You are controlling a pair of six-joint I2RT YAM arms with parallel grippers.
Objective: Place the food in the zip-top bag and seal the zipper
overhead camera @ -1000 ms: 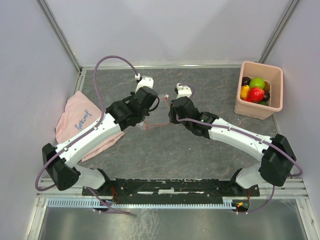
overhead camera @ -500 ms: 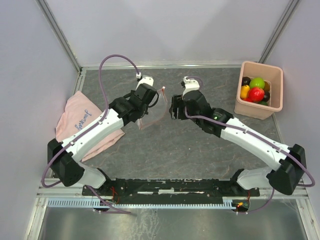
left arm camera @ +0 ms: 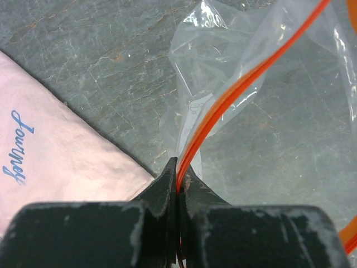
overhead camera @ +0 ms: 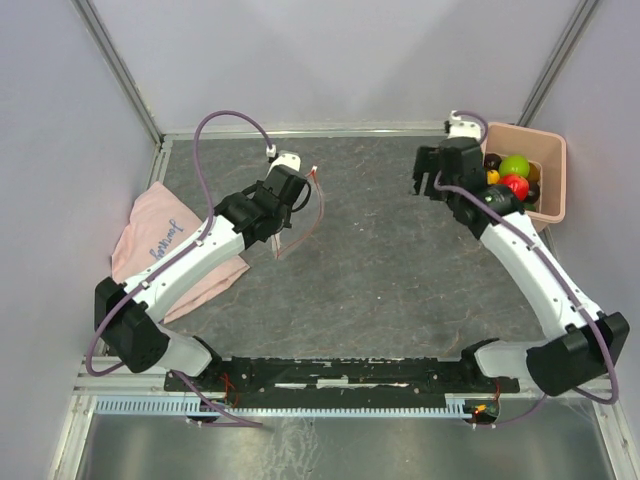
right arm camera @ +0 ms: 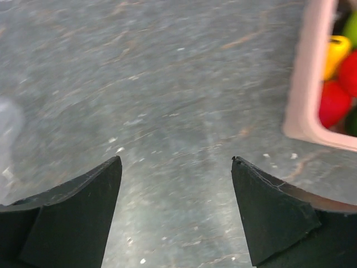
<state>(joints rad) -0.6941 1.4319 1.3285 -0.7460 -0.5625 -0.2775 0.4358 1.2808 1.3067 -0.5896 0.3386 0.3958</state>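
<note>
The setting is a robotics lab test cell. A table (overhead camera: 380, 270) with a dark grey, stone-patterned top is boxed in by plain pale panels (overhead camera: 330, 60) at the back and on both sides. Bare aluminium corner posts (overhead camera: 120, 70) join the panels. Two white-and-black machines, the left arm (overhead camera: 190, 265) and the right arm (overhead camera: 520, 250), are bolted to a black mounting rail (overhead camera: 340, 375) at the table's near edge. Purple cables (overhead camera: 228, 113) loop off them. The objects on the table look like staged props: glossy toy food (overhead camera: 515, 185) in a pink bin (overhead camera: 556, 190), a clear zip-top bag (overhead camera: 300, 215), and a pink cloth (overhead camera: 150, 235) with printed script.
</note>
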